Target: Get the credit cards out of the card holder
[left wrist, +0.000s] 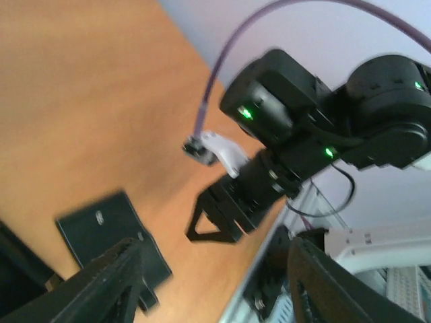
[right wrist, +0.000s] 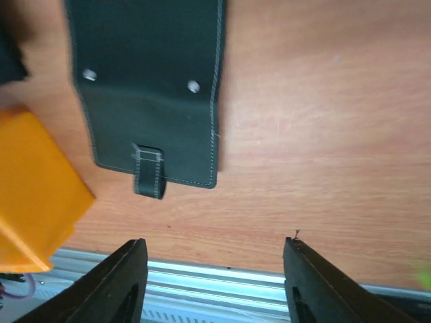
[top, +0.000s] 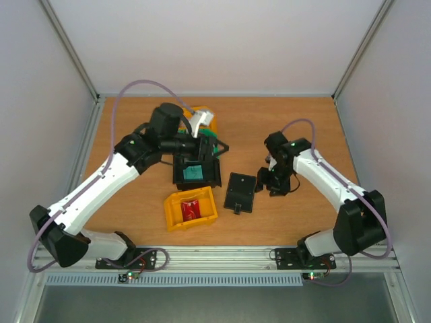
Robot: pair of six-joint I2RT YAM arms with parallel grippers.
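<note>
Beside the yellow bin [top: 174, 214], card holder [top: 240, 190] lies lengthwise near-far, strap [top: 238, 209] nearest.

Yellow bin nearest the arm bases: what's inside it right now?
One red packet lies inside the front yellow bin. Anything beneath that packet is covered by it, and the bin's near wall hides the front strip of its floor.

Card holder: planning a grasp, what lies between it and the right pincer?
Only bare tabletop separates card holder and right pincer, shown in the right wrist view.
</note>
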